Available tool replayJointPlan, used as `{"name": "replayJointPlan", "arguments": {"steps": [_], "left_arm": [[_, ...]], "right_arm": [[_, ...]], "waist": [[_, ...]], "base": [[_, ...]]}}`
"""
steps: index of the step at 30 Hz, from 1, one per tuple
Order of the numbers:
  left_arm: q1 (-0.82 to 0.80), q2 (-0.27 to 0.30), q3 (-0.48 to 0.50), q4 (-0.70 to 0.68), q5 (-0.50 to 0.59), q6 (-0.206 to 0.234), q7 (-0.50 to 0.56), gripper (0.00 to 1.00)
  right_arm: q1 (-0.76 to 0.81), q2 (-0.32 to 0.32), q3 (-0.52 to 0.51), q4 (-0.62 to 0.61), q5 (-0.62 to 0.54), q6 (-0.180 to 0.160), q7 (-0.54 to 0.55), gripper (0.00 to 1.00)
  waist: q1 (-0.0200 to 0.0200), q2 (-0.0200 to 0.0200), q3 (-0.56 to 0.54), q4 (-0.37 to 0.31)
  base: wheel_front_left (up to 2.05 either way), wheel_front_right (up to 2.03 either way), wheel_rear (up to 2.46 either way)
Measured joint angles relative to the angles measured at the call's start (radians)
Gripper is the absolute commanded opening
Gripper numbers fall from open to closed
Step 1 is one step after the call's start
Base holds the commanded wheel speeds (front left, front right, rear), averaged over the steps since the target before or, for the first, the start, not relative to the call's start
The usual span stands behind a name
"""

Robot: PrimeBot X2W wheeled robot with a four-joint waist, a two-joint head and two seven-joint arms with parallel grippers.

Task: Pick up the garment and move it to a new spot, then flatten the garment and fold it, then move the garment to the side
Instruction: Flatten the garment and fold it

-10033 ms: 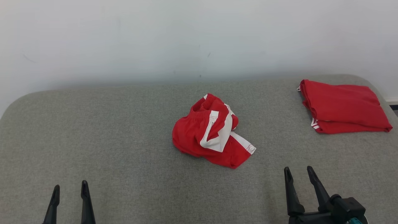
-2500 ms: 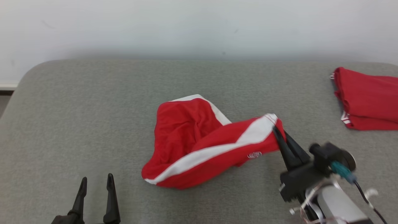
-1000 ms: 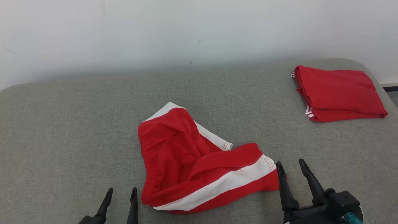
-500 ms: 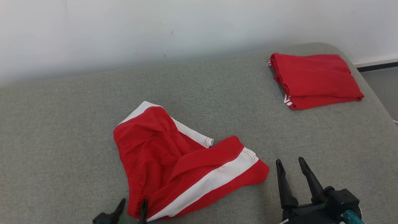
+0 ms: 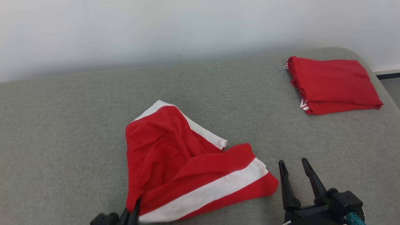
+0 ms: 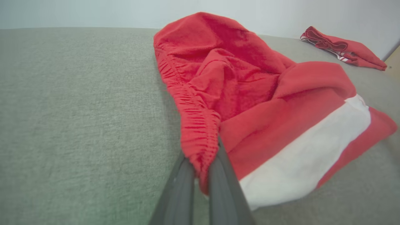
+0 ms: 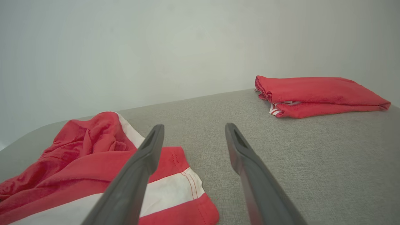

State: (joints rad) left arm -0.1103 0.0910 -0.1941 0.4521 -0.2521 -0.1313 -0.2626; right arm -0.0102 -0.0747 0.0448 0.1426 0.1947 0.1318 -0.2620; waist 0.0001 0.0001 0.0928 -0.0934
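Garment (image 5: 187,168) crumpled on couch (image 5: 62,125) | left claw (image 6: 201,165) pinching its near waistband edge | right claw (image 5: 293,162) spread, just beside it

Left gripper (image 5: 135,204) low at the bottom edge, fingers pointing up, pinched tight on the garment (image 5: 187,168) edge. Right gripper (image 5: 293,162) at lower right, fingers spread apart and holding nothing, tips leaning slightly left, just beside the cloth.

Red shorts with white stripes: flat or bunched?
Bunched. The red shorts with white stripes lie rumpled, one leg draped over the other, and the left gripper pinches the gathered waistband.
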Motion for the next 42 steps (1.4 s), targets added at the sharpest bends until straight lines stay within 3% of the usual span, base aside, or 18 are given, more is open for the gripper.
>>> {"name": "replayJointPlan", "arguments": {"steps": [8, 16, 31, 32, 33, 34, 35, 42], "left_arm": [[0.131, 0.018, -0.012, -0.092, 0.011, 0.008, 0.000, 0.00], [0.102, 0.017, -0.055, -0.132, 0.010, 0.008, 0.016, 0.00], [-0.142, 0.032, -0.106, 0.082, -0.024, 0.002, 0.008, 0.00], [-0.148, 0.029, -0.108, 0.090, -0.024, 0.002, 0.007, 0.25], [-0.154, 0.026, -0.111, 0.097, -0.024, 0.002, 0.005, 0.76], [-0.154, 0.026, -0.111, 0.097, -0.024, 0.002, 0.005, 0.76], [-0.158, 0.021, -0.117, 0.105, -0.026, 0.002, 0.003, 1.00], [-0.109, 0.016, -0.124, 0.049, -0.029, 0.002, 0.000, 1.00]], "right_arm": [[-0.003, 0.004, 0.008, 0.009, 0.002, 0.000, 0.000, 1.00], [-0.012, 0.007, 0.023, 0.030, 0.007, 0.000, 0.000, 1.00], [-0.036, 0.003, 0.022, 0.064, 0.010, 0.000, -0.002, 1.00], [-0.036, 0.004, 0.020, 0.064, 0.010, 0.000, -0.002, 1.00], [-0.035, 0.004, 0.017, 0.065, 0.010, 0.000, -0.002, 1.00], [-0.035, 0.004, 0.017, 0.065, 0.010, 0.000, -0.002, 1.00], [-0.031, 0.005, 0.013, 0.067, 0.010, 0.000, -0.002, 1.00], [-0.021, 0.008, 0.012, 0.073, 0.014, 0.000, -0.002, 1.00]], "waist": [[0.0000, 0.0000, 0.010, 0.030], [-0.0001, 0.0000, 0.016, 0.020], [0.0000, 0.0000, 0.047, -0.069], [0.0000, 0.0001, 0.047, -0.068], [0.0000, 0.0000, 0.047, -0.066], [0.0000, 0.0000, 0.047, -0.066], [0.0000, 0.0000, 0.044, -0.059], [-0.0001, 0.0000, 0.020, -0.012]], "base": [[0.00, 0.00, 0.00], [0.00, 0.00, 0.00], [0.00, 0.00, 0.00], [0.00, 0.00, 0.00], [0.00, 0.00, 0.00], [0.00, 0.00, 0.00], [0.00, 0.00, 0.00], [0.00, 0.00, 0.00]]}}
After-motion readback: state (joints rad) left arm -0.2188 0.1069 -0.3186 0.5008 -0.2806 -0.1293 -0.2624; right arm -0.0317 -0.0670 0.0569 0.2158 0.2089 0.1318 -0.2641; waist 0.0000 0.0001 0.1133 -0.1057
